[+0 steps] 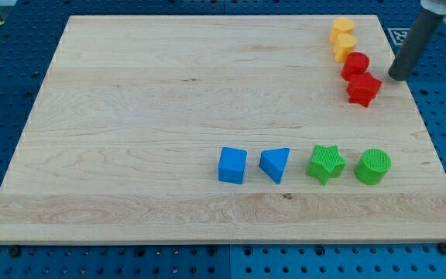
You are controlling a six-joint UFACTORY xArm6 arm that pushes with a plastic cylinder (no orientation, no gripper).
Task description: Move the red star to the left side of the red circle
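Note:
The red star (363, 89) lies near the view's top right on the wooden board (130, 116). The red circle (355, 65) touches it just above and slightly to the left. My tip (396, 77) stands to the right of both red blocks, a short gap from the star's upper right side, touching neither.
Two yellow blocks (342, 31) (344, 48) sit in a line above the red circle. Along the lower part lie a blue cube (232, 165), a blue triangle (275, 163), a green star (325, 163) and a green circle (372, 167). The board's right edge is close to my tip.

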